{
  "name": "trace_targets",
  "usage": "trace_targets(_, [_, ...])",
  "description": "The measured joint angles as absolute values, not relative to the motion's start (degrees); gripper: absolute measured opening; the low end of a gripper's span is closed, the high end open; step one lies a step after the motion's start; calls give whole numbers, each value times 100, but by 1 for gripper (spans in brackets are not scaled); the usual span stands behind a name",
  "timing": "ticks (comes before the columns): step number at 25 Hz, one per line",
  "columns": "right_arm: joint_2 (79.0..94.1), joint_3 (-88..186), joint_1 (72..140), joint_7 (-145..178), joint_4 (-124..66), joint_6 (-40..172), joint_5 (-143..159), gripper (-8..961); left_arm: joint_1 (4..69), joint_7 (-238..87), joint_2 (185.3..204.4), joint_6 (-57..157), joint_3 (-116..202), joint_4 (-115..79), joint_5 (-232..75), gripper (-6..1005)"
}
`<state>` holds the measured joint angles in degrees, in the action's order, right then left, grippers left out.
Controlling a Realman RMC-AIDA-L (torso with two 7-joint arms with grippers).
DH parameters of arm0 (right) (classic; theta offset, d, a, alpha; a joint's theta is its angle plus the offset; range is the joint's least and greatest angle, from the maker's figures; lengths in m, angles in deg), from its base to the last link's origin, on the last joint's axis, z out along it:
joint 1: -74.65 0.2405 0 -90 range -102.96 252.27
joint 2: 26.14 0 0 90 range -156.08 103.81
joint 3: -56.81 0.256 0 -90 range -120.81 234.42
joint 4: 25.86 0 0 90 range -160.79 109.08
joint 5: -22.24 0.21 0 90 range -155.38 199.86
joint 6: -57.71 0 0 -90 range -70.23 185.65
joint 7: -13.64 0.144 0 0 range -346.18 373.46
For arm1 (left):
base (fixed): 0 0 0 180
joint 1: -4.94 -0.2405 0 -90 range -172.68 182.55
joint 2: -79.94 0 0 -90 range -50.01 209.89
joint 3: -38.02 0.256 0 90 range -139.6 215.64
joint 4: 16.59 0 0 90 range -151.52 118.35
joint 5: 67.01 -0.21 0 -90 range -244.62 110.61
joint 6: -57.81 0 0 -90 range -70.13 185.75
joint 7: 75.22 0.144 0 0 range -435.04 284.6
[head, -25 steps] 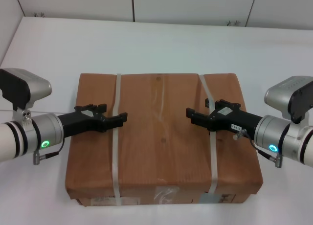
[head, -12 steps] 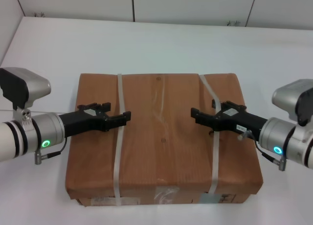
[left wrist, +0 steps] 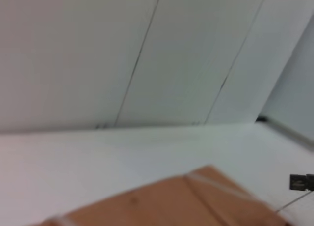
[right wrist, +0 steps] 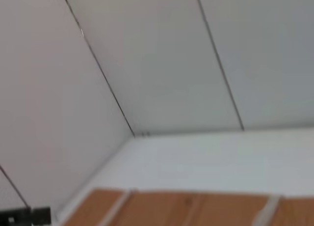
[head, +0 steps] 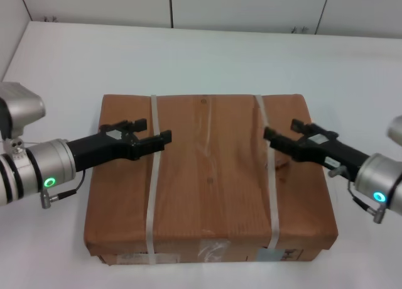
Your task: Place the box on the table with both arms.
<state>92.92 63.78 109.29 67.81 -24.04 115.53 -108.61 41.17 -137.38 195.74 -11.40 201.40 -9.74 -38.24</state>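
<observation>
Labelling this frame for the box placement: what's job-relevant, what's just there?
Job:
- box, resting on the table
- left pincer, over the left strap
- right pincer, over the right strap

Just there:
- panelled wall behind the table

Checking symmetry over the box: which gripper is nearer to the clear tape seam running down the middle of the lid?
Left. The left gripper reaches just past its strap on the box, close to the tape seam; the right gripper sits farther out, by the right strap.

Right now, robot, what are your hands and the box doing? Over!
Left gripper open, over box by left strap. Right gripper open, by right strap. Box flat on table. Nothing in the way.
</observation>
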Motion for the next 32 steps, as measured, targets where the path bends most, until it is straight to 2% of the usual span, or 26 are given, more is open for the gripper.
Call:
trace_targets(6, [9270, 6402, 10702, 6454, -3011, 13363, -10902, 875, 3985, -13267, 19412, -2332, 20191, -971, -3749, 794])
trace_targets(12, [9236, 5062, 10895, 6459, -3992, 15250, -10924, 868, 4011, -12934, 19140, -3697, 20211, -919, -4388, 794])
trace_targets(16, [9231, 4431, 11043, 6564, -4290, 15811, -10925, 867, 4032, -12830, 19054, -4241, 20211, -909, -4517, 793])
trace_targets(32, [9261, 4274, 11104, 6539, -4307, 15892, -10882, 866, 4044, -12572, 19098, -4738, 20211, -695, -4544, 788])
